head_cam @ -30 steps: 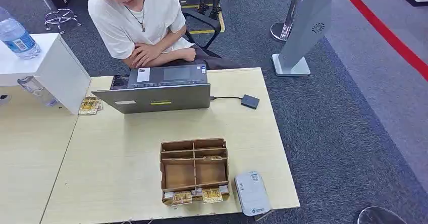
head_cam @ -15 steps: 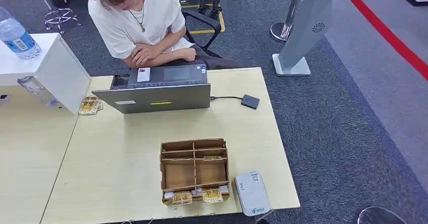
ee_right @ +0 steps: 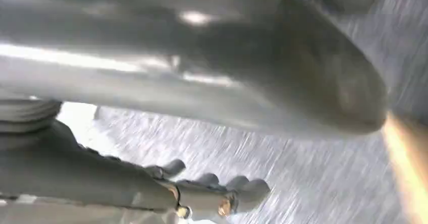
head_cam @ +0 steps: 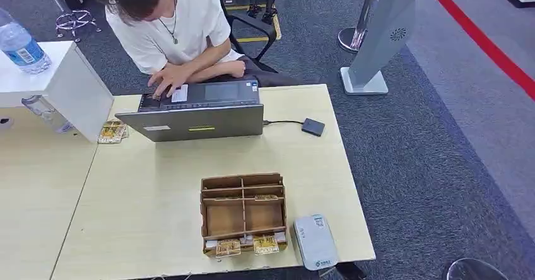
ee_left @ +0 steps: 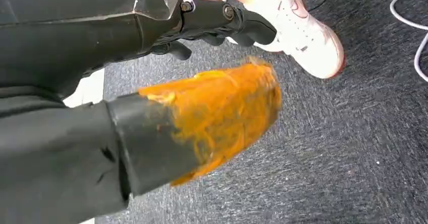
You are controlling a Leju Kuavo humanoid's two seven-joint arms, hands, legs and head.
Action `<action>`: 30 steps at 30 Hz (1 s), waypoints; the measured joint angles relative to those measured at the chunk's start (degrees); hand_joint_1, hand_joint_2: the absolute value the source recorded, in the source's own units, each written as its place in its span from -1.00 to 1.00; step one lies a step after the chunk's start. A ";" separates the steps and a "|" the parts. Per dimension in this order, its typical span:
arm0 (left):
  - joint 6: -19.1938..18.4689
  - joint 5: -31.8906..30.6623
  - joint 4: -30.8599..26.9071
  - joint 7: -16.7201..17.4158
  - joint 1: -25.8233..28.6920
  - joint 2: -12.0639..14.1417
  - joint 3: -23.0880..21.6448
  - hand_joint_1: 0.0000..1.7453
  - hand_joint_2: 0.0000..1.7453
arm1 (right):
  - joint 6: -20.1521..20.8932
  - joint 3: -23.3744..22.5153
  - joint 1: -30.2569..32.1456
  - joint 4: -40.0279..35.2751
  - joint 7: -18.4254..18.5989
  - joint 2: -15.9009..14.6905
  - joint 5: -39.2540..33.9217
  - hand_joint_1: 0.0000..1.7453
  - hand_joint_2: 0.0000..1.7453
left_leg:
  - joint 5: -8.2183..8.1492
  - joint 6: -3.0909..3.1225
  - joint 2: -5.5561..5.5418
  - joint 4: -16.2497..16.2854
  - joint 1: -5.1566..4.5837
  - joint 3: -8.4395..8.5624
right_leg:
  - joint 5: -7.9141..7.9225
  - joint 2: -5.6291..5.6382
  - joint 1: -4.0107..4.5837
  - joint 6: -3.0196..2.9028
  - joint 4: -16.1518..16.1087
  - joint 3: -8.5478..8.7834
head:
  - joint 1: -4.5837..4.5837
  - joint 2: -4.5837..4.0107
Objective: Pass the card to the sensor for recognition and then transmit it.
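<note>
Room to reach, centre frame

I see bare table [head_cam: 145, 198] left of the wooden organiser [head_cam: 243, 210]; laptop [head_cam: 195, 116] blocks upper centre, grey sensor [head_cam: 314, 241] sits lower right.

Tabletop [head_cam: 158, 185]: pale wood-grain laminate, matt, smooth. Divider box [head_cam: 243, 212] lower centre: brown laser-cut wood, matt. Card reader [head_cam: 315, 241] lower right: grey plastic, slight sheen. Laptop [head_cam: 199, 119]: brushed grey metal lid. Floor carpet [head_cam: 429, 166]: dark grey, rough pile. Water bottle [head_cam: 20, 43] upper left: clear glossy plastic. Person's shirt [head_cam: 183, 15]: white cloth.
</note>
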 joint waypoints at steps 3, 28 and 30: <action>0.00 -0.52 0.00 0.02 -0.08 -0.04 0.35 -1.00 -1.00 | -1.22 -0.02 -0.17 0.13 2.20 -1.48 2.94 -1.00 -1.00 | -0.01 0.01 0.00 0.00 -0.01 0.00 | 0.00 0.00 0.00 0.00 0.00 -0.01 | 0.00 0.00; -0.24 -2.10 0.00 0.17 -0.65 -0.33 0.46 -1.00 -1.00 | 7.81 5.62 0.83 1.60 5.83 -3.41 15.17 -1.00 -1.00 | -0.01 0.01 0.01 -0.01 0.02 0.00 | -0.01 0.00 0.02 0.00 0.00 -0.03 | 0.00 0.00; -0.35 -2.25 0.00 0.15 -0.71 -0.31 0.46 -1.00 -1.00 | 8.83 7.19 1.17 1.62 3.90 -3.43 17.06 -1.00 -1.00 | -0.01 0.01 0.00 -0.01 0.02 0.00 | -0.01 0.00 0.02 0.00 0.00 -0.03 | 0.00 0.00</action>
